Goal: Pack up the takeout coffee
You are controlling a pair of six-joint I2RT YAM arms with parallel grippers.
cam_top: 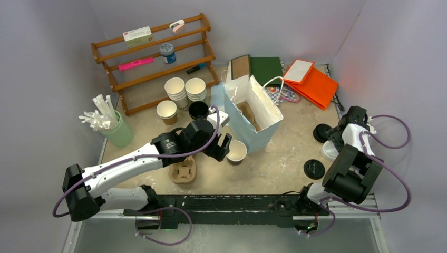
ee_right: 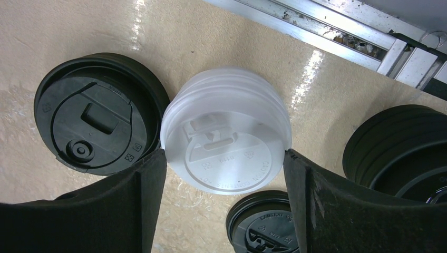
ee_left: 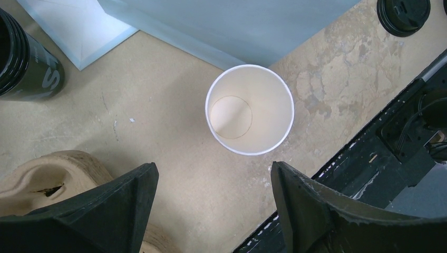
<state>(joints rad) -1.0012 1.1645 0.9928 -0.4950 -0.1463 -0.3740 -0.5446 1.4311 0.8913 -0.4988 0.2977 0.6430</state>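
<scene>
Beige tabletop (cam_top: 284, 158), walled on three sides, leaves me free ground along the near edge and across the middle-right. My left gripper (ee_left: 213, 168) hangs with jaws wide above the paper cup (ee_left: 249, 109), which stands upright and lidless just beside the blue bag (cam_top: 253, 113), with a cardboard tray (cam_top: 183, 171) on its other side. My right gripper (ee_right: 225, 155), close to the table's right edge, has both jaws pressed against the white lid (ee_right: 226, 126). Black lids (ee_right: 97, 113) crowd it on either side.
</scene>
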